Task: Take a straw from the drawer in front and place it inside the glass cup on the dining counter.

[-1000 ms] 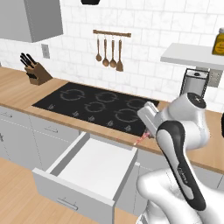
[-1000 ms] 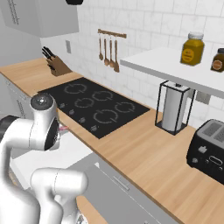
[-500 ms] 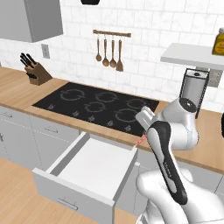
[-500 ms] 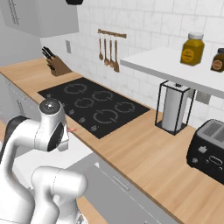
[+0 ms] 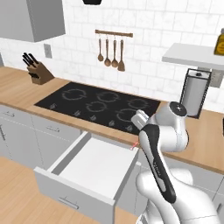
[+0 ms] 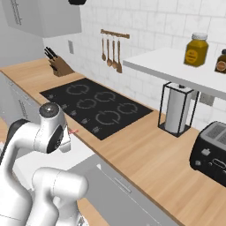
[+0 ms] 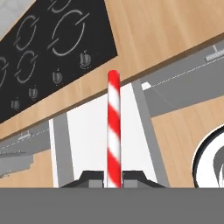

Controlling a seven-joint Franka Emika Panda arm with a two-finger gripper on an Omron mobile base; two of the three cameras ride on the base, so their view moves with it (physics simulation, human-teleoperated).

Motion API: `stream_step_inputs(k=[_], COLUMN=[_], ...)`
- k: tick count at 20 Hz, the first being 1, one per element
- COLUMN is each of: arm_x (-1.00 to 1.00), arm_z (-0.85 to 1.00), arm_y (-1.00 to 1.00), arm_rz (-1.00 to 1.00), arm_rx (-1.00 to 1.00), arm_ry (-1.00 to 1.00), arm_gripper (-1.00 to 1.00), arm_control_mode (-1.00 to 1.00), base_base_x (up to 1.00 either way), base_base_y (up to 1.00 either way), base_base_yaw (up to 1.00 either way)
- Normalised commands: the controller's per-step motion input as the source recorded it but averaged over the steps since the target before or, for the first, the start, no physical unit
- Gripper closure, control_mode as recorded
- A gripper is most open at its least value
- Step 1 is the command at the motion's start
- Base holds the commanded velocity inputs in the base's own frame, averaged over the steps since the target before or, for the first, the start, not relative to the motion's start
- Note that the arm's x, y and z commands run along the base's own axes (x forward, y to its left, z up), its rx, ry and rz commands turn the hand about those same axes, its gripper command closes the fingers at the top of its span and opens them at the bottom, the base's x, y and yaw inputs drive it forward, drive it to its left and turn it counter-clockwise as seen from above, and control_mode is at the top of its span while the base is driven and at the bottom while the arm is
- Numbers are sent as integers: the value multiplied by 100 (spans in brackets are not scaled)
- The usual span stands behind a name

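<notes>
**Supervisor:** Report the hand first.

**Operator:** I see the gripper [image 7: 113, 178] with its jaws pressed together on the straw [image 7: 113, 131], pinching it at the lower end. The straw is red-and-white striped and stands straight out from between the fingertips (in the hand view it runs up the centre of the picture).

**Supervisor:** What lies beyond it?

**Operator:** Beyond the straw I see the drawer [image 5: 94, 168], pulled out, white inside. In the left base view a small red tip of the straw shows just beside the arm, over the drawer's back right corner. Past the drawer is the wood counter [image 6: 145, 154] with the black cooktop [image 5: 100, 103]. Furthest back: knife block [image 5: 38, 72], hanging utensils [image 5: 111, 52], paper towel holder [image 6: 176, 110], toaster [image 6: 214, 148].
</notes>
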Motion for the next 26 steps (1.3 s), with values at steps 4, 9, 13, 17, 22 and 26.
stream_step_inputs(k=[4,9,13,17,22,26], arm_x=[0,0,0,0,0,0], arm_z=[0,0,0,0,0,0], arm_y=[0,0,0,0,0,0], arm_rz=[0,0,0,0,0,0], arm_rx=[0,0,0,0,0,0], arm_ry=[0,0,0,0,0,0], arm_gripper=[100,100,100,100,100,100], arm_control_mode=[100,100,100,100,100,100], base_base_x=[-30,-57,-67,-39,-23,-9], base_base_y=[-23,-32,-20,0,8,16], base_base_yaw=[16,24,33,58,64,67])
